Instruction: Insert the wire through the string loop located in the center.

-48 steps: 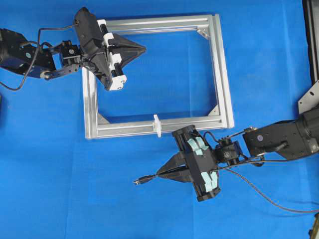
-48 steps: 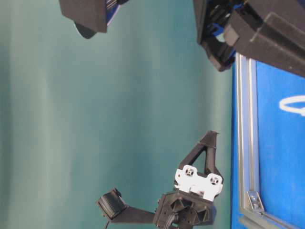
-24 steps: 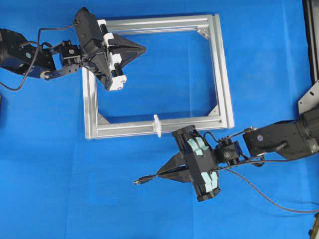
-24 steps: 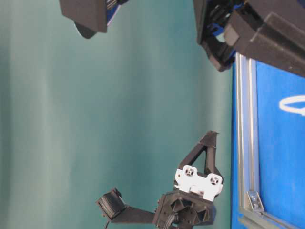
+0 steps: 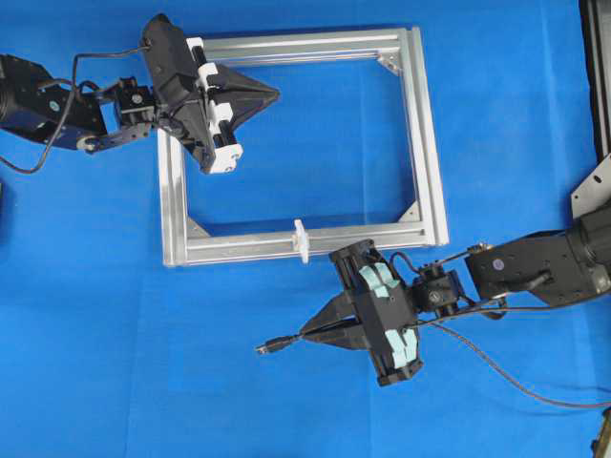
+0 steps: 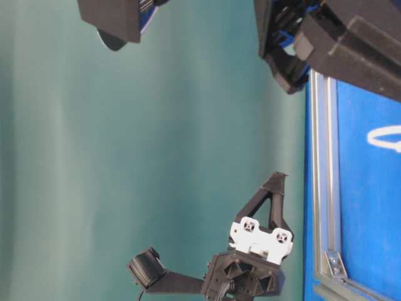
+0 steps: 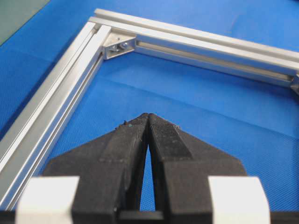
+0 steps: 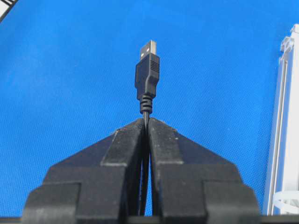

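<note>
Nothing has changed over the last second: both overhead and table-level views match the earlier ones, neither arm has moved, and the wire sits where it was. I read this as a pause, not progress.

Right gripper point(image 5: 307, 333) has its fingers clamped on the wire point(image 5: 496, 367), just behind the plug point(image 8: 147, 74). In the right wrist view the plug stands straight out past the fingertips, metal tip leading, with nothing touching it. In the overhead view the plug points left, below the frame point(image 5: 430, 181) and outside it. The rest of the wire trails off to the right along the cloth point(image 5: 95, 363).

Loop point(image 5: 301, 239) stands upright on the frame's lower bar, near its middle. The plug lies below and a little left of it, apart from it. It is not aimed at the opening; it runs roughly parallel to the bar.

Left gripper point(image 5: 275, 93) hovers over the upper left part of the frame, fingers pressed together on nothing, per the left wrist view.

Judgement: insertion not yet begun. The grip looks good and the plug's lead is short, which should keep it stiff. My next move calls for turning the right wrist so the tip faces the loop, then lining it up. Risk: the loop is small, so the plug may knock it instead of entering.
</note>
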